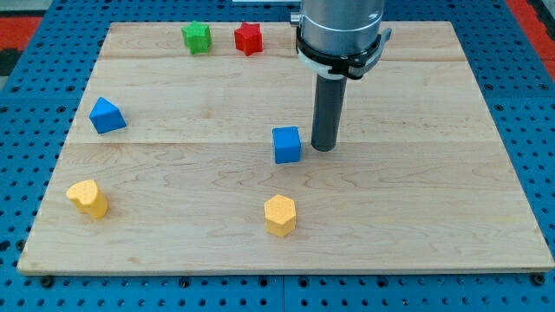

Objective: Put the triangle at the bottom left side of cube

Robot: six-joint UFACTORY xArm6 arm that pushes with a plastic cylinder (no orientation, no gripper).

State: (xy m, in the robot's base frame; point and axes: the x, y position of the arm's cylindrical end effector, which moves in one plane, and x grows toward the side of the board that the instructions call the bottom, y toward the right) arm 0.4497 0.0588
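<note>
Starting at the left of the wooden board (486,173), a yellow block (88,198) of rounded, heart-like shape is seen near the left edge on the near side. Farther back and slightly to its right, the blue triangle (107,115) is found, well apart from every other block and lying flat on the wood. Toward the far edge, a green block (197,37) of notched, star-like shape is placed, and a red block (249,38) of similar outline is set just beside it on the right, the two being close but apart. Around the middle of the board the blue cube (287,144) is located, and nearer the front edge, almost straight below it, a yellow hexagonal block (280,215) is seen. The triangle is thus positioned to the left of the cube and somewhat farther back, well apart from it.

Just right of the cube, the dark rod is held upright beneath its grey housing, and my tip (323,147) is rested at the board surface just beside the cube's right face; whether contact is made cannot be told. Nothing is held by the rod, since no jaws are carried by it. The board is surrounded by a blue perforated table (35,35).
</note>
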